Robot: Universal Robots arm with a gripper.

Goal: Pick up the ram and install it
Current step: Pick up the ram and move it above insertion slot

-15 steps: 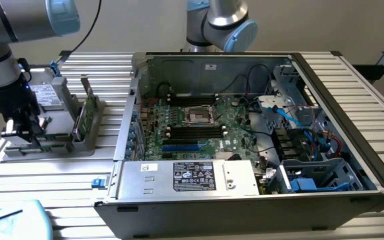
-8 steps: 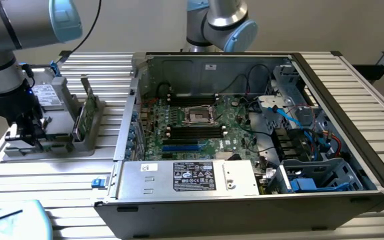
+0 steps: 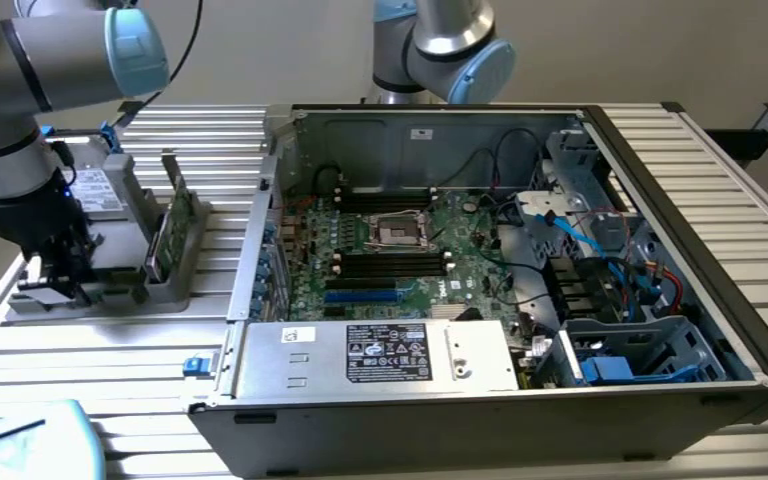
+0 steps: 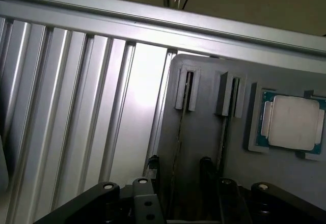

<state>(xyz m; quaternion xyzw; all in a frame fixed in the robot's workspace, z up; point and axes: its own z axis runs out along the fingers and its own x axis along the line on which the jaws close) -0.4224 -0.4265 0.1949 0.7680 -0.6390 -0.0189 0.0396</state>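
Exterior view, claw: the claw (image 3: pixel 57 285) hangs low over the grey holder (image 3: pixel 117 290) on the surface (image 3: pixel 91 350), at the exterior view's left of the computer case (image 3: pixel 704 300), whose side is off.
Claw state: in the wrist view the fingers (image 4: pixel 153 163) stand apart and grip nothing.
Ram: the ram (image 3: pixel 177 235) stands on edge in the holder, right below the claw. Stored upright, its top edge is probably left free for a pinch.
Memory slots: the black memory slots (image 3: pixel 384 262) on the motherboard lie bare.
Processor chip: the processor chip (image 4: pixel 293 122) lies flat in its own recess, beside the slotted posts (image 4: pixel 186 89).
Hard to tell: thin edge-on strips run from those posts. The fingers flank one of them, but which one is the ram, and so whether the fingers flank it, cannot be told. The arm's wrist hides part of the holder.
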